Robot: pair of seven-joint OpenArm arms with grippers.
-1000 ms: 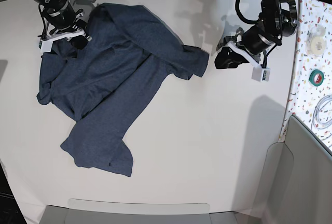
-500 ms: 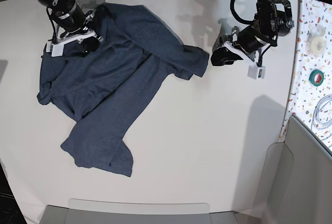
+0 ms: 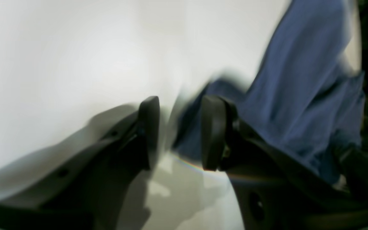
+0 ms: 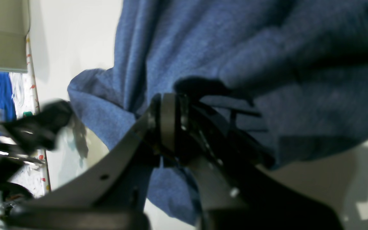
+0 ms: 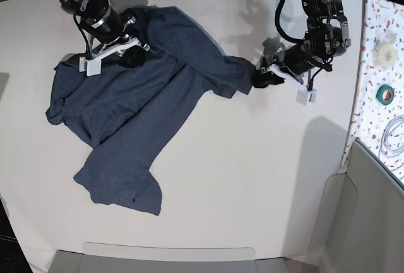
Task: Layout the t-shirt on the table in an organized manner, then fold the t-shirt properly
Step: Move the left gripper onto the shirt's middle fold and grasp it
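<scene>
The t-shirt (image 5: 132,115) lies crumpled on the left half of the table (image 5: 252,184), plain side up, no lettering showing. One part trails toward the near left, ending in a rumpled flap, and a fold of cloth reaches right toward the middle of the table.

The right gripper (image 5: 129,58) is at the far left, over the shirt's upper part. In its wrist view the fingers (image 4: 168,124) are pressed together with cloth bunched around and over them, so it is clamped on the t-shirt (image 4: 235,48).

The left gripper (image 5: 262,78) sits at the far right, just beside the rightmost edge of the shirt. Its wrist view is blurred, but the two dark fingers (image 3: 149,127) stand apart with a clear gap, and nothing is between them. Blue cloth (image 3: 299,95) lies beyond and to the right of them; whether a fingertip touches it cannot be told.

A speckled strip (image 5: 379,64) with tape rolls runs along the table's right edge.
</scene>
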